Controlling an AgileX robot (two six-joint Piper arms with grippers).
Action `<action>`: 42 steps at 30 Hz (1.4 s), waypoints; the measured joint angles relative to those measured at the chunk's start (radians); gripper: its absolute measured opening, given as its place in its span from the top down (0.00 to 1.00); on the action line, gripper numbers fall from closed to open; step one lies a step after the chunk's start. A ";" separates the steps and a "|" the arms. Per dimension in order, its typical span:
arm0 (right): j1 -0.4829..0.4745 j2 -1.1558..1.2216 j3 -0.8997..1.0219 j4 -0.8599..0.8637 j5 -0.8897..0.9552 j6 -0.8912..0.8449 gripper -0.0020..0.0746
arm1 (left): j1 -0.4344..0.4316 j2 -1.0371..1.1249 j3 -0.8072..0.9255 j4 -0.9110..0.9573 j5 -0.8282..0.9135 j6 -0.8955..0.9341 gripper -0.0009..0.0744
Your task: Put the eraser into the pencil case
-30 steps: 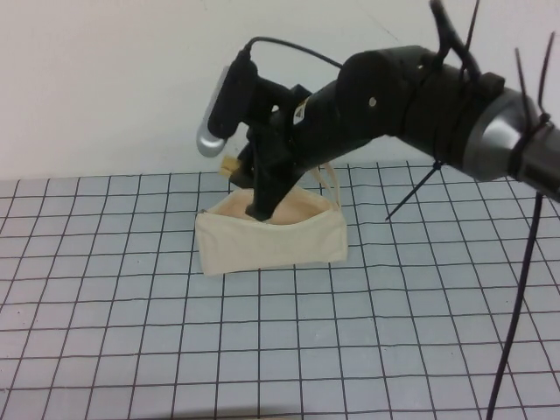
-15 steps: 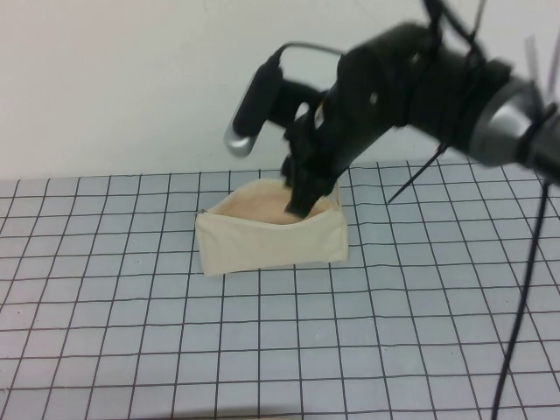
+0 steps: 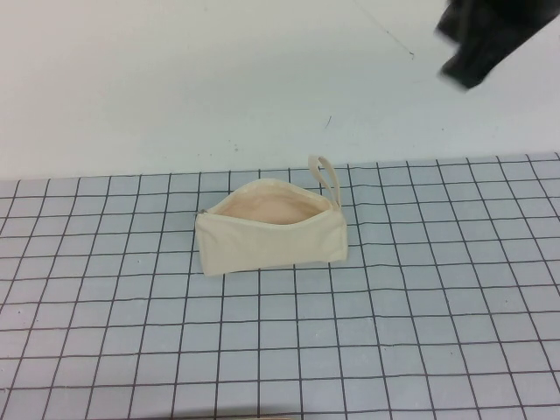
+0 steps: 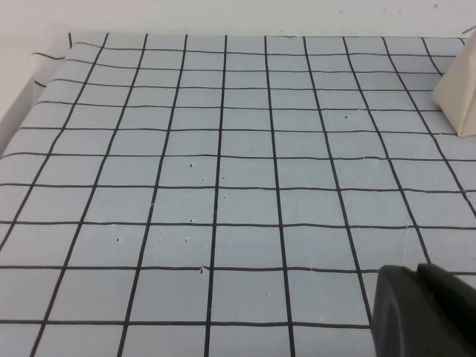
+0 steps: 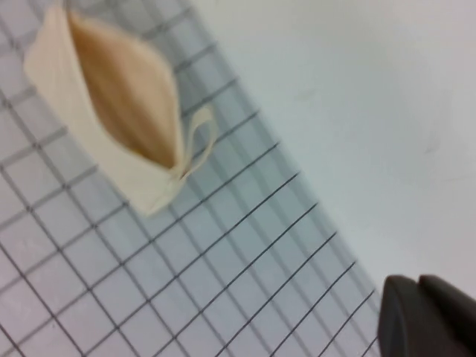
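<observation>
The pencil case point(image 3: 271, 229) stands upright on the gridded desk point(image 3: 280, 350), toward the far edge and roughly mid-width, zip mouth wide open. The peach lining shows inside. Its loop strap point(image 3: 325, 178) sticks up at the end nearer the right edge.

The eraser is not visible anywhere. None on the desk mat, none in either jaws. The high view and right wrist view both look into the open mouth, but only lining shows; the bottom of the pouch is hidden by the front wall. Judgement: the eraser is most likely already down inside the case, so the drop looks done, though I cannot confirm it.

The right gripper point(image 3: 479, 39) is high up past the far right corner, well apart from the case, seen only as a dark blur. In its own wrist view a dark piece of the right gripper point(image 5: 428, 316) sits in one corner with nothing held that I can see. Jaws open or closed: closed.

The left gripper point(image 4: 424, 309) hovers low over bare mat near the left edge, well apart from the pouch, only its dark tip in view. Jaws state: closed. It looks parked.

Left to do, if anything: zip not closed, right arm to park.
</observation>
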 joint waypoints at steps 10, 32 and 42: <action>0.000 -0.349 0.243 0.195 -0.017 -0.019 0.97 | 0.000 0.000 0.000 0.000 0.000 0.000 0.99; 0.000 -0.886 1.374 0.391 -0.368 0.018 0.97 | 0.000 0.000 0.000 0.000 0.000 0.000 0.99; -0.062 -1.009 1.537 0.295 -0.631 0.000 0.97 | 0.000 0.000 0.000 0.000 0.000 0.000 0.99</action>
